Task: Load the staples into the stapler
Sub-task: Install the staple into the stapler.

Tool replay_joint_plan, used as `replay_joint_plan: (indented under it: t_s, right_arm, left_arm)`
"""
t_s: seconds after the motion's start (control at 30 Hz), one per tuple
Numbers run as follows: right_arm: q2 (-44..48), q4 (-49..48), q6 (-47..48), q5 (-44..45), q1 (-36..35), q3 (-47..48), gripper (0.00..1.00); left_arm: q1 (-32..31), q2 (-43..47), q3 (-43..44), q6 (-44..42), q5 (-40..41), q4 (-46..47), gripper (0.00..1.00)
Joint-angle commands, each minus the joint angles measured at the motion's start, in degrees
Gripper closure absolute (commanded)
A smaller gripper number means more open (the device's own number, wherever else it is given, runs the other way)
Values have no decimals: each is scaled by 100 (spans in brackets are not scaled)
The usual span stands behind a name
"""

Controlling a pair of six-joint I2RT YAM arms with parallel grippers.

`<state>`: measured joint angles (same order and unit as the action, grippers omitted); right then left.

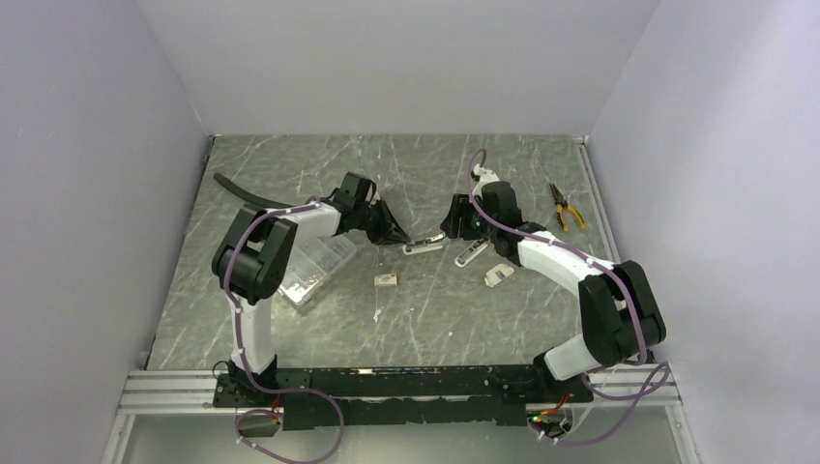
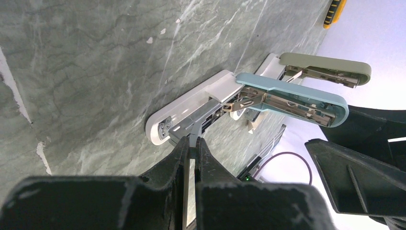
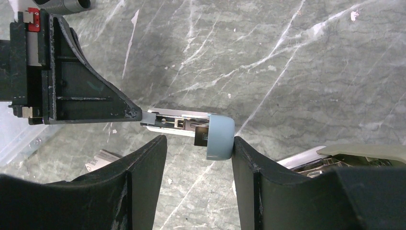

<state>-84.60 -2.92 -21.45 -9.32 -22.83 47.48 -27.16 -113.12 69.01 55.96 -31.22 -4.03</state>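
Left gripper (image 2: 191, 143) pinches nearly closed at the open stapler's (image 2: 191, 108) magazine tip, perhaps on 1 thin strip, the stapler's long axis running diagonally off to the right. Right gripper (image 3: 198, 140) gapes around the blue lid (image 3: 220, 136). The staples box (image 1: 387, 279) lies on the surface (image 1: 435, 319), nearer the left arm.

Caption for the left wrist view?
Left gripper, nearly shut, at the magazine of the open blue stapler; olive stapler open behind.

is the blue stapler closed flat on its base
No, the blue top is swung up well clear of the white base it hinges on.
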Motion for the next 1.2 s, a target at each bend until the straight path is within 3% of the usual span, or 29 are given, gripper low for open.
replay_joint_plan:
  t_s: [0.0, 1.17]
  right_arm:
    - [110, -148, 58, -59, -21, 2, 44]
    - [68, -200, 88, -96, -20, -9, 44]
  left_arm:
    - [-34, -75, 3, -137, 43, 105, 97]
    - [-189, -371, 563, -527, 343, -652, 91]
